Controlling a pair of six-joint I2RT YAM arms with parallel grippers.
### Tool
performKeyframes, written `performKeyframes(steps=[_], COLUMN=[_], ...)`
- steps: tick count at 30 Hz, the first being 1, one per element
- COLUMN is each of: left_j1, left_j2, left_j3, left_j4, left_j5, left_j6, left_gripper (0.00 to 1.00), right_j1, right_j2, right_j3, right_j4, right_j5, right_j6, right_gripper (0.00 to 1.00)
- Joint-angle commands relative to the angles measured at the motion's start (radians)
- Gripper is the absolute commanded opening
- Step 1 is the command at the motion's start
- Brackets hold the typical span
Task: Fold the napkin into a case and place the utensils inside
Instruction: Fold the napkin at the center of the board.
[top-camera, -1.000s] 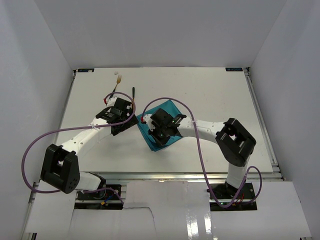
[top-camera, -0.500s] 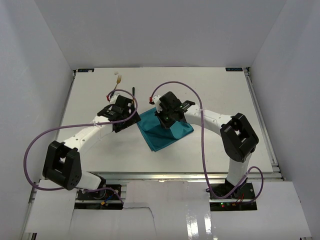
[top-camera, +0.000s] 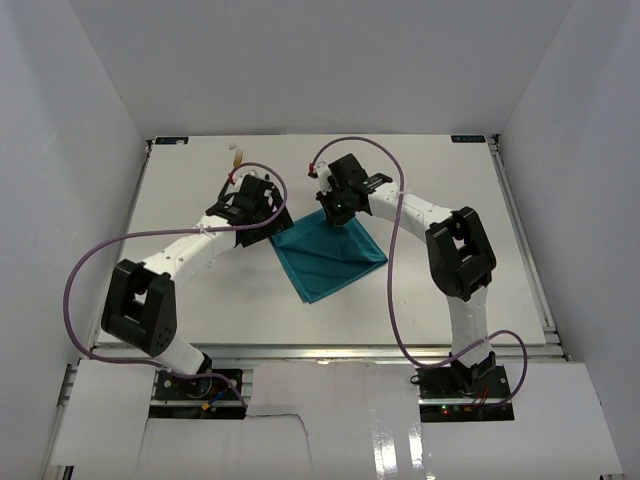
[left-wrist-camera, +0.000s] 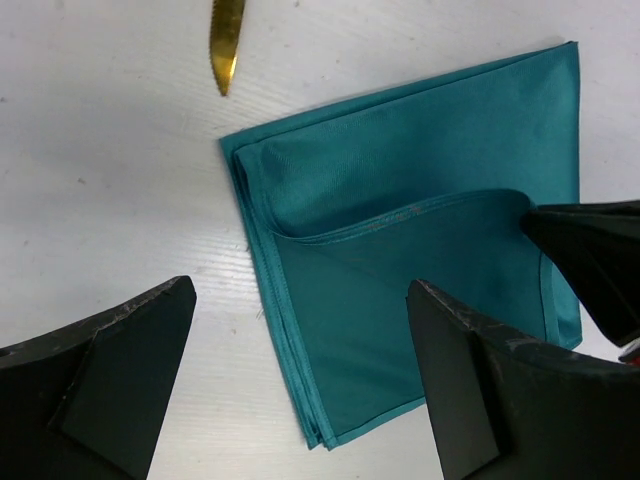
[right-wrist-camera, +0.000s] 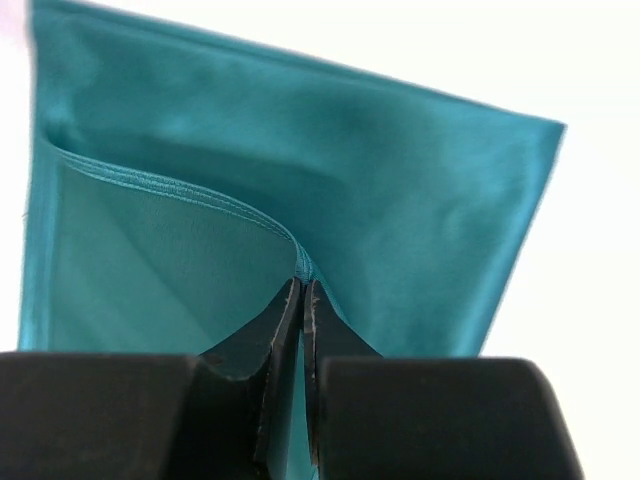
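Near the far edge of the table (top-camera: 450, 190), toward its far left corner, lies the fork (top-camera: 237, 156). Its pale head points at that edge, and its handle runs under the cable of the left arm.

Just nearer the middle, the left gripper (left-wrist-camera: 300, 300) hangs over the table with its fingers wide apart and nothing between them. They frame the left corner of the napkin. In the left wrist view the gold, toothed blade of the knife (left-wrist-camera: 225, 45) lies on bare table just beyond that corner, not touching the cloth. Its handle is out of view.

The napkin (top-camera: 335, 255) lies about the middle of the table, folded into a smaller square of several layers and turned like a diamond. Its top layer has a curved, stitched edge that forms a pocket mouth.

At the napkin's far corner, the right gripper (right-wrist-camera: 302, 300) has its fingers pressed together on that stitched edge, pinching the top layer.
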Motion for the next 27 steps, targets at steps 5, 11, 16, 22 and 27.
performKeyframes(steps=[5, 11, 16, 22, 27], left_j1=[-0.005, -0.004, -0.005, -0.005, -0.005], left_j2=[0.072, 0.135, 0.173, 0.216, 0.256], left_j3=[0.116, 0.165, 0.205, 0.238, 0.260], left_j4=[0.045, 0.059, 0.076, 0.097, 0.109], left_j5=[0.037, 0.069, 0.100, 0.129, 0.153], left_j6=[0.050, 0.064, 0.067, 0.070, 0.067], left_gripper=[0.98, 0.98, 0.98, 0.98, 0.98], right_j1=[-0.068, -0.100, -0.110, -0.117, -0.120], right_j2=[0.076, 0.122, 0.153, 0.179, 0.193], right_j3=[0.138, 0.181, 0.215, 0.244, 0.256], right_j4=[-0.031, -0.032, -0.031, -0.032, -0.029], right_j5=[-0.031, -0.045, -0.062, -0.065, -0.066], right_j6=[0.013, 0.033, 0.036, 0.040, 0.048], right_gripper=[0.08, 0.08, 0.09, 0.11, 0.12])
